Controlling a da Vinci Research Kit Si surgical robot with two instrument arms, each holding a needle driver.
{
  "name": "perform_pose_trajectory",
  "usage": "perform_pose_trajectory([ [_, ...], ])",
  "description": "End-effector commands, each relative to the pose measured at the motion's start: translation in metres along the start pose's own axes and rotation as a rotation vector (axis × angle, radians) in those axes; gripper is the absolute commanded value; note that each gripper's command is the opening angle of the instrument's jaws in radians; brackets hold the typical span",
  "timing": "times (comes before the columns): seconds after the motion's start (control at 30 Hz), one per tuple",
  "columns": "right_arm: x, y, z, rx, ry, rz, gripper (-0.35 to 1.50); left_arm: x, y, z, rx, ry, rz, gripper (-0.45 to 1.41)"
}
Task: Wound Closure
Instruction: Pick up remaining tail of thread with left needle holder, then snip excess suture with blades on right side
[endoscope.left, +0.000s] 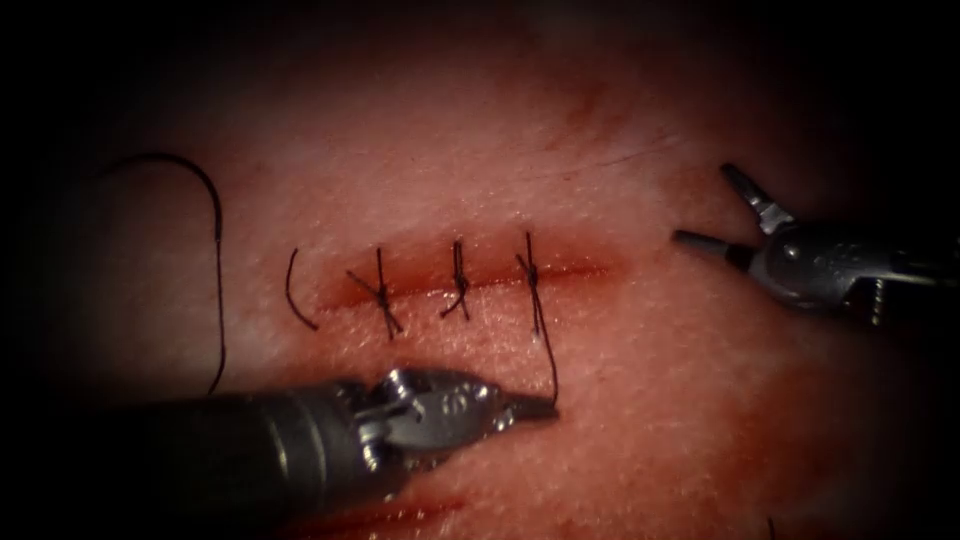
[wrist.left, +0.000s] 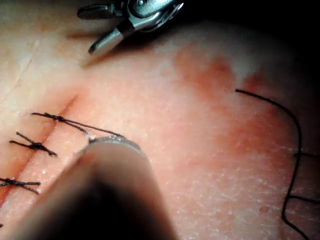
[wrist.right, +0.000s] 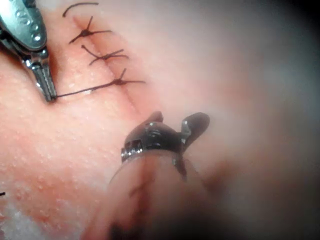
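Left tool (endoscope.left: 535, 407) has its jaws clenched on the thread (endoscope.left: 548, 350), the tail running from its tip up to the nearest knot (endoscope.left: 529, 268) on the cut (endoscope.left: 470, 285). Right tool (endoscope.left: 718, 210) has its jaws spread, grasping nothing, just off the cut's right end. Three knots sit along the cut in the tissue (endoscope.left: 650, 400). A short cut end of thread (endoscope.left: 292, 290) lies past the left knot; a long dark curved strand (endoscope.left: 205, 230), needle or thread, cannot tell, lies loose beyond it, above the left tool's shaft.
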Motion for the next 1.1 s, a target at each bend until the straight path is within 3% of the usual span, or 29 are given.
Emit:
perform_pose_trajectory([
  [0.03,0.0002,-0.0015,0.0007,0.048,0.040,0.000,1.30,0.0004,-0.0003,0.0002,-0.004,-0.001,0.004,-0.45],
  [0.37,0.0011,-0.0084,0.0016,0.334,0.190,-0.193,1.40,0.0031,-0.0018,-0.0032,0.026,0.035,0.039,-0.45],
  [0.63,0.0003,-0.0111,0.0027,0.481,0.256,-0.281,1.45,0.0037,-0.0031,-0.0048,0.043,0.058,0.052,-0.45],
  [0.87,0.0007,-0.0124,0.0039,0.510,0.269,-0.309,1.33,0.0039,-0.0030,-0.0050,0.049,0.059,0.070,-0.45],
  [1.1,0.0019,-0.0136,0.0061,0.459,0.307,-0.342,1.31,0.0040,-0.0020,-0.0053,0.059,0.055,0.084,-0.45],
])
